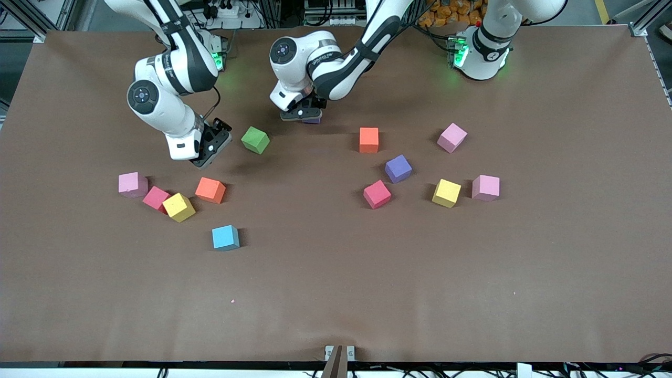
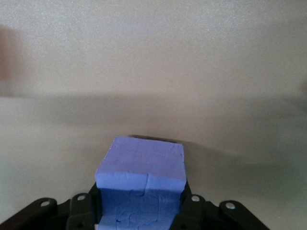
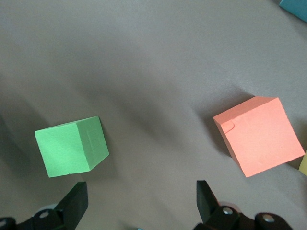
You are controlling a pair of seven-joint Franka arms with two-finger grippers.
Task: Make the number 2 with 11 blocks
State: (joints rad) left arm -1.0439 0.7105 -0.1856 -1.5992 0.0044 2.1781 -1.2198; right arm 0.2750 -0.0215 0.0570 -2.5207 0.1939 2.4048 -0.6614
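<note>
Thirteen foam cubes are seen. A purple block [image 2: 140,184] is clamped in the left end effector [image 1: 304,116]. A green block [image 1: 255,140] lies tilted at its 9 o'clock. Toward the right arm's end, pink [image 1: 132,185], red [image 1: 156,199], yellow [image 1: 178,207] and orange [image 1: 210,190] blocks are clustered, a sky-blue one [image 1: 226,237] at their 5 o'clock. Toward the left arm's end, orange [image 1: 369,140], pink [image 1: 452,137], purple [image 1: 398,168], red [image 1: 377,194], yellow [image 1: 447,193] and pink [image 1: 485,188] blocks are scattered apart.

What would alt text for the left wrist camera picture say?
A purple foam block fills the lower middle, clamped in the shut left gripper, whose black fingers press its sides. Past it lies brown table, with a blurred orange block at the left edge.
</note>
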